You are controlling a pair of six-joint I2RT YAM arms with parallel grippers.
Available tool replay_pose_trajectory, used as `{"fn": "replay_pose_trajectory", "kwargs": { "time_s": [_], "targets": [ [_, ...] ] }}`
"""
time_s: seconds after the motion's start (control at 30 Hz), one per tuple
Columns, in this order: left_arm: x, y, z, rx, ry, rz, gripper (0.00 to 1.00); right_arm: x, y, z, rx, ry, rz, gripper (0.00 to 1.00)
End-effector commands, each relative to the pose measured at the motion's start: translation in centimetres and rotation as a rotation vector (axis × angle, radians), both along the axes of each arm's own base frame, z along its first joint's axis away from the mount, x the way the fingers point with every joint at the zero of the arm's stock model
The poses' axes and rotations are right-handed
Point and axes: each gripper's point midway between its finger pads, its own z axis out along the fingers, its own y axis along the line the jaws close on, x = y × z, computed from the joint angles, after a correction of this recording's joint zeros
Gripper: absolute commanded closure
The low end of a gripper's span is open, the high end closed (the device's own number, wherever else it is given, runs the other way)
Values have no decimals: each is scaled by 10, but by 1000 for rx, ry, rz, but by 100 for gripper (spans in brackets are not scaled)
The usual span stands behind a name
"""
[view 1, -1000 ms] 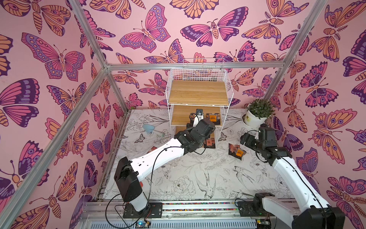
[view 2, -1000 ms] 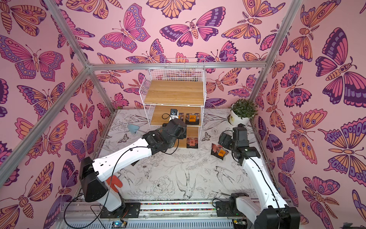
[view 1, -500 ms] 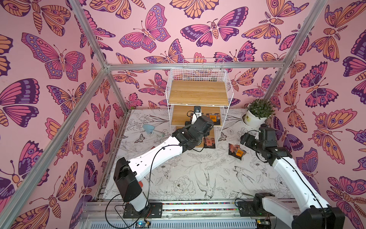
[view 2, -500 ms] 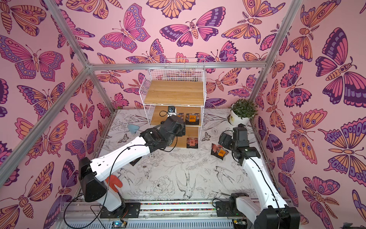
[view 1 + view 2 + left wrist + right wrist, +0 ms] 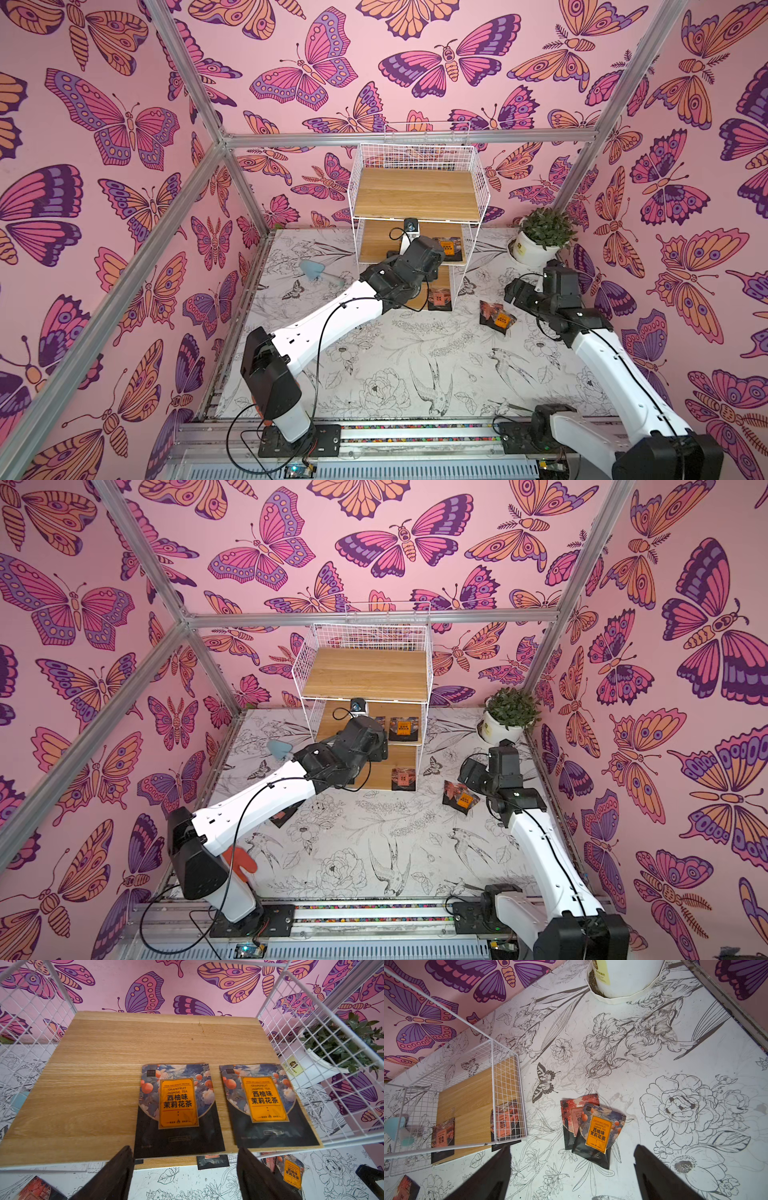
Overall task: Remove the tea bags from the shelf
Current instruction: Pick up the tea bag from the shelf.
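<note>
L end effector (image 5: 184,1148) in front of shelf board (image 5: 415,193) (2 tea bags (image 5: 177,1105) ahead)

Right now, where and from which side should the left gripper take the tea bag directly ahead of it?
Best grip the tea bag by its black bottom edge, from the shelf's open front: it lies flat on the board, that edge at the front lip, facing the open left gripper.

White arm links (image 5: 332,320); black joint housings (image 5: 270,376); thin black cables (image 5: 318,361) alongside; left gripper (image 5: 184,1148) black, wedge-fingered.
</note>
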Motion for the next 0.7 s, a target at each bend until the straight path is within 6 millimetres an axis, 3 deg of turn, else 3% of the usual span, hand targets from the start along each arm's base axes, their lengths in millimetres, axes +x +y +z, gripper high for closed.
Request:
{"fn": "replay_pose_trajectory", "kwargs": {
  "time_s": [0.0, 0.67],
  "targets": [
    [6, 3, 0, 12, 4, 10, 19, 0, -1, 2, -2, -13, 6, 5],
    [16, 4, -7, 59, 2, 21, 19, 1, 2, 0, 8, -7, 20, 5]
  ]
}}
